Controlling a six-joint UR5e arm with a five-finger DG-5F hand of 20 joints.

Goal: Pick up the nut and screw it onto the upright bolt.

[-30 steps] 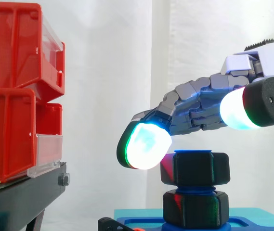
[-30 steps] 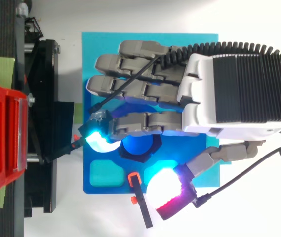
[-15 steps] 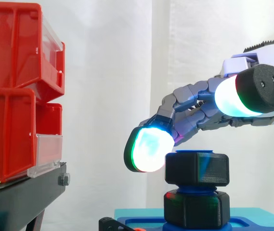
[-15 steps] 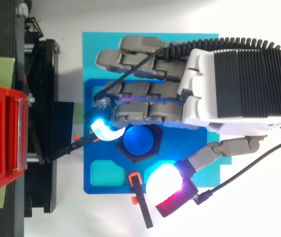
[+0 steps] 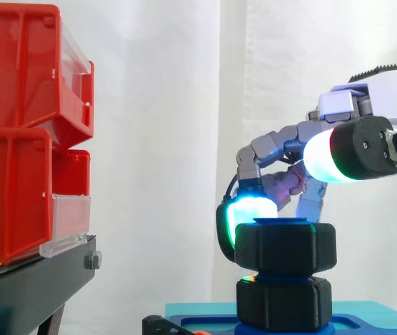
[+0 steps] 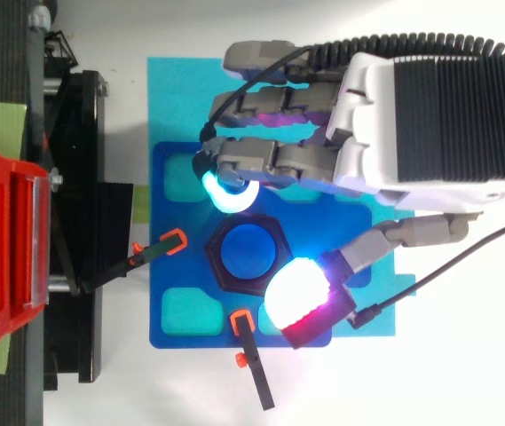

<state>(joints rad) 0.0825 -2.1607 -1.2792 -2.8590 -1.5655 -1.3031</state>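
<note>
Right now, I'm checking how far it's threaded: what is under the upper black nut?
A thin band of blue bolt thread shows beneath the upper nut, then a second black hex piece on the blue base. The bolt's shaft inside both is covered.

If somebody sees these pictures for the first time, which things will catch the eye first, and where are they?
First comes the hand, glowing cyan and white, which enters from the right of the side view, close over the black nut. That nut sits on the upright blue bolt, on a blue base. The red bins stacked at the left edge are the other strong colour.
</note>
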